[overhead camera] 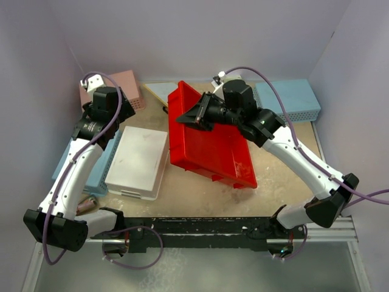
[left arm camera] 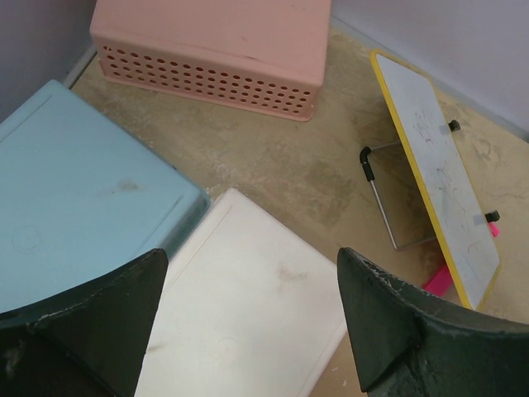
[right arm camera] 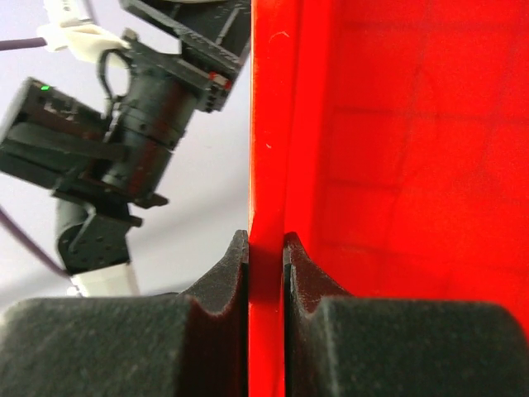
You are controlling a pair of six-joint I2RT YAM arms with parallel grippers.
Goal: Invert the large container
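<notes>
**A:** Where is the large container (overhead camera: pixel 213 149)?

**B:** It is mid-table and tilted. Its far-left short rim is raised, and its near-right end appears to rest on the table (overhead camera: pixel 194 191). The long axis runs from far left to near right in the overhead view.

**A:** And the claws?

**B:** The right gripper (right arm camera: pixel 266 248) pinches the raised rim, with one finger on each side of the wall. The tray extends away from it toward the near right. The left gripper (left arm camera: pixel 252 289) is spread and holds nothing. It hangs over a white bin (overhead camera: pixel 138 161), farther from the tray.

**A:** What does the turn depend on?

**B:** Probably on carrying the rim over the low end. The white bin lies just left of the tray. A pink basket (overhead camera: pixel 130 85) and a light-blue basket (overhead camera: pixel 292 97) stand at the back, and walls close in on three sides.
</notes>
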